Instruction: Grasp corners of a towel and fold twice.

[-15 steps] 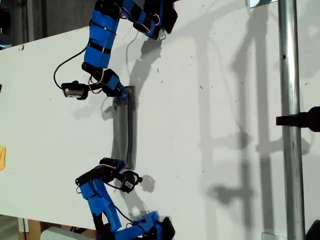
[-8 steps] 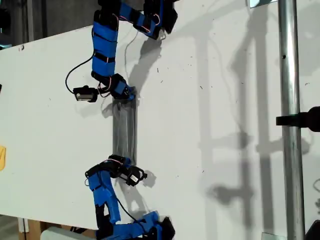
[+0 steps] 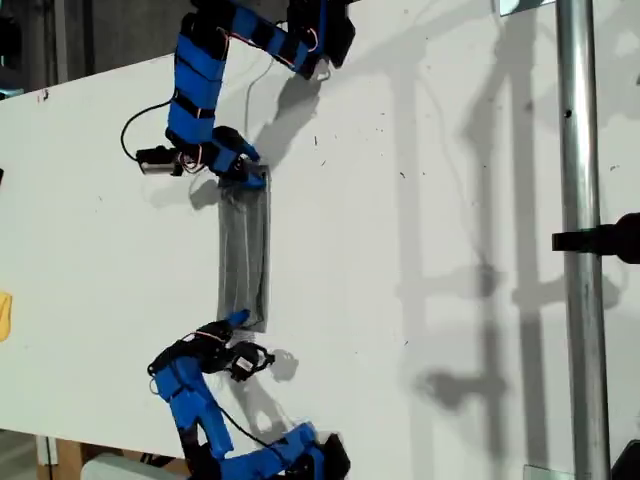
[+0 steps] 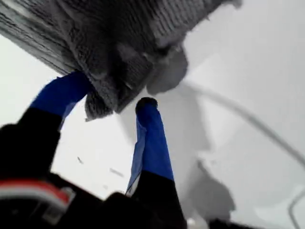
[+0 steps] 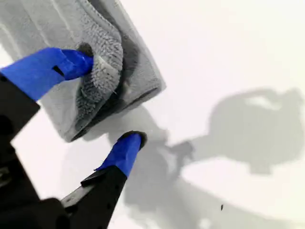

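Note:
The grey striped towel (image 3: pixel 243 255) lies on the white table as a narrow folded strip between the two blue arms. My first gripper (image 3: pixel 247 171) is at the strip's end nearer the exterior view's top. Its jaws stand open, with a towel corner (image 4: pixel 98 109) hanging over one finger (image 4: pixel 64 93) while the other finger (image 4: pixel 148 129) is clear of the cloth. My second gripper (image 3: pixel 236 322) is at the opposite end, also open. One fingertip (image 5: pixel 71 62) touches the folded edge (image 5: pixel 107 59); the other fingertip (image 5: pixel 127 143) sits on bare table.
A metal pole (image 3: pixel 580 240) with a black clamp (image 3: pixel 605 240) runs along the exterior view's right. A thin cable (image 3: pixel 250 85) lies near the first arm's base. The table runs past the exterior view's left border, by a yellow object (image 3: pixel 4 315).
Both grippers have opened, and the first has drawn back slightly toward the exterior view's top. The towel has settled flat into a straight strip.

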